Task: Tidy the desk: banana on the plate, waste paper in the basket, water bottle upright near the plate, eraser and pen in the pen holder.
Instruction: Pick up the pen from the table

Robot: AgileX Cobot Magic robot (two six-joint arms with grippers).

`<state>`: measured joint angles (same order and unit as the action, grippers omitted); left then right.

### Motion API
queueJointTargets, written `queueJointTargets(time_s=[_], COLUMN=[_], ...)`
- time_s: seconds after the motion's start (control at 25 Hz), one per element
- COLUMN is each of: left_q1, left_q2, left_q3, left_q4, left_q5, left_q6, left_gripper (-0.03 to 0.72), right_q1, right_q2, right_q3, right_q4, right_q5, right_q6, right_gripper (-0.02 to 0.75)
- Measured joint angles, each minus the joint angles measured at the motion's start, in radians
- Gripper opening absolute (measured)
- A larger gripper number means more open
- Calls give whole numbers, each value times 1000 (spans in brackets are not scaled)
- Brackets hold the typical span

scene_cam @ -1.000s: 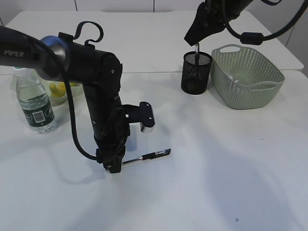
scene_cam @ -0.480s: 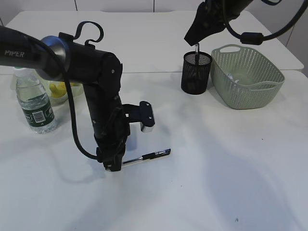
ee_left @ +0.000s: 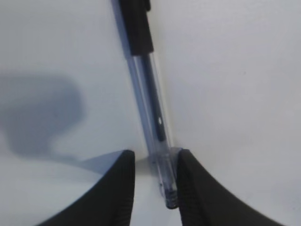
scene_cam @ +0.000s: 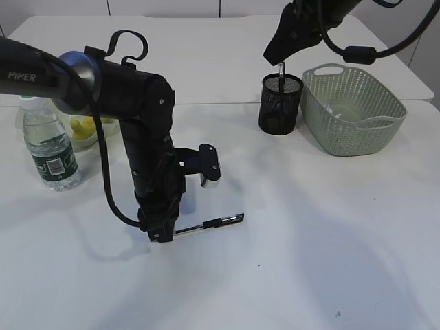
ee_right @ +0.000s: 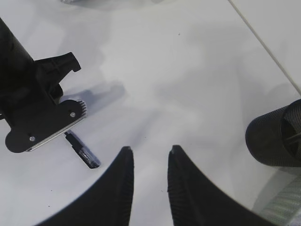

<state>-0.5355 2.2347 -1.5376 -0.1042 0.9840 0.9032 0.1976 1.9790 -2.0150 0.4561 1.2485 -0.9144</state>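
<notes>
Pen (scene_cam: 210, 225) lying flat on the white bench (scene_cam: 309, 261), long axis running left to right and rising slightly toward the right in the exterior view; black cap end points right, clear barrel end points left, under the left arm. Left hand (ee_left: 153, 188) set down over the clear end, fingers (ee_left: 117, 188) partly apart with the barrel between them; the right-side finger touches the barrel, the other stands just off it, so a firm grip cannot be told. Open bench lies in front of and to the right of the pen. Right hand (ee_right: 148, 188) holds nothing, fingers narrowly apart, raised above the mesh pen holder (scene_cam: 280, 103). Basket (scene_cam: 352, 110) stands just right of the holder; water bottle (scene_cam: 49, 148) upright at far left.
</notes>
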Motion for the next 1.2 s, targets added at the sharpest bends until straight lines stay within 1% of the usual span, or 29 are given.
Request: queueJointTargets(time_s=[0.04, 0.2, 0.28, 0.4, 0.64, 1.2], left_q1=[0, 0, 0, 0, 0, 0], left_q2=[0, 3, 3, 3, 4, 4], left_q3=[0, -2, -2, -4, -4, -7], left_q4=[2, 7, 7, 2, -63, -71], left_q5=[-2, -9, -11, -11, -11, -11], left_q6=[0, 0, 0, 0, 0, 0], left_gripper=[195, 83, 60, 55, 54, 43], right_q1=[0, 0, 0, 0, 0, 0], right_q2=[0, 0, 0, 0, 0, 0], right_q3=[0, 0, 0, 0, 0, 0], right_q4=[0, 0, 0, 0, 0, 0], right_q5=[0, 0, 0, 0, 0, 0], right_q6=[0, 0, 0, 0, 0, 0], right_gripper=[193, 193, 193, 193, 193, 193])
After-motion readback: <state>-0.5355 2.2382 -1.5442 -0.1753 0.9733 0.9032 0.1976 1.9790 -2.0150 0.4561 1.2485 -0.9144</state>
